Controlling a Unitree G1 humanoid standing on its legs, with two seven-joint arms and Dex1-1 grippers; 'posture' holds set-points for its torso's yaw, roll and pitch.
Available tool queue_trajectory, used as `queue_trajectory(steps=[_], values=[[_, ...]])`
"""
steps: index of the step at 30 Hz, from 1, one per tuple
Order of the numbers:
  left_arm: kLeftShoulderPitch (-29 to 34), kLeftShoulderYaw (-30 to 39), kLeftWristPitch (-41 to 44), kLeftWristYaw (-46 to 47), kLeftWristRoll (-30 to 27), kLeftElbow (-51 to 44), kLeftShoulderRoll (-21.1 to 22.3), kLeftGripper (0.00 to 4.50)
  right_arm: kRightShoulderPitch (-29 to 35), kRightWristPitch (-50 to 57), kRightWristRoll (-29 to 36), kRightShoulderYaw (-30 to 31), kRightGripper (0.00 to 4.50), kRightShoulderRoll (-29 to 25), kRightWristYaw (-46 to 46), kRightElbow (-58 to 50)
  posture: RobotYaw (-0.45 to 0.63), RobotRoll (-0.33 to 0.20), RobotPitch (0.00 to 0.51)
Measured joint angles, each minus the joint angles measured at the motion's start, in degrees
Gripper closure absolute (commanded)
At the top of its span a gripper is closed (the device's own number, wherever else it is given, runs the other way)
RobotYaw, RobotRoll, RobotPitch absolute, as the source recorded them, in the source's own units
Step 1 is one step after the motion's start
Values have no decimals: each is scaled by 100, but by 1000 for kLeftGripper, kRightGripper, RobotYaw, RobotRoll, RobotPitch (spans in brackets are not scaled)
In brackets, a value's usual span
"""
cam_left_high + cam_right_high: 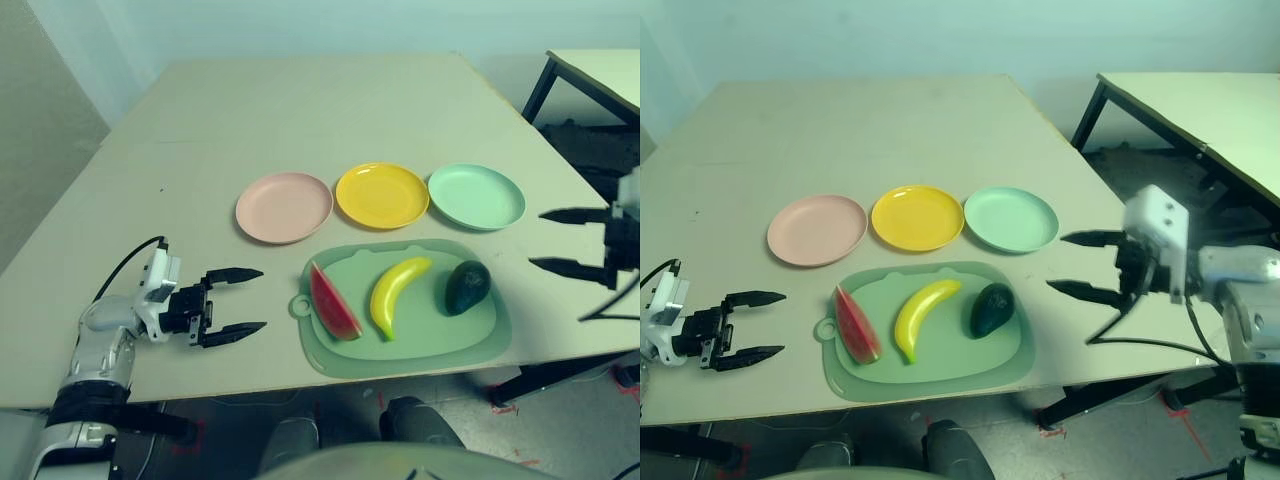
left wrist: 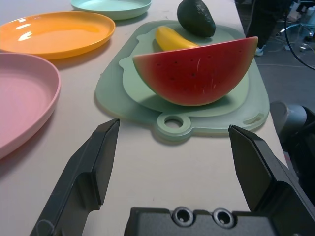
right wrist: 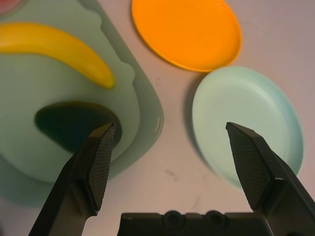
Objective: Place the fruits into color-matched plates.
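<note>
Lower left of frame: left gripper (image 1: 238,300) seen just above the table (image 1: 300,110), jaws spread wide, nothing held, pointed twd the green mat (image 1: 470,335). Centre, upper row, L to R: pink plate (image 1: 284,207), yellow plate (image 1: 382,195), mint green plate (image 1: 477,196), all empty, set close side by side. Below them, on the mat, L to R: watermelon wedge (image 1: 334,302) w/ red flesh on its left side, banana (image 1: 395,293) lying diagonally, avocado (image 1: 467,286) nr the mat's right end. Fruits kept apart, none touching. Right edge, mid-height: right gripper (image 1: 1072,265) seen beyond the mat, jaws wide apart, empty, aimed left twd the avocado.
</note>
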Motion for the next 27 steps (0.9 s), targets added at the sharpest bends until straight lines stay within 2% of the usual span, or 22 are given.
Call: queue_trajectory(steps=[4, 9, 13, 19, 27], values=[[126, 9, -95, 15, 26, 20, 2, 0, -268, -156, -503, 805, 7, 1, 112, -371, -65, 0, 18], [222, 12, -96, 19, 36, 3, 23, 0, -625, -1513, -1267, 1531, 7, -176, 674, -262, -63, 0, 28], [311, 12, -47, 21, 35, -82, 82, 0, -847, -2104, -1530, 1761, 7, -264, 1090, -125, -61, 0, 32], [406, 11, 94, 149, 33, -467, 97, 0, -1119, -2245, -1508, 1836, 7, -425, 1764, -383, -62, 0, 40], [414, 11, 272, 270, 18, -653, 101, 0, -1309, -2730, -2183, 2327, 7, -100, 1768, -249, -53, 0, 49]])
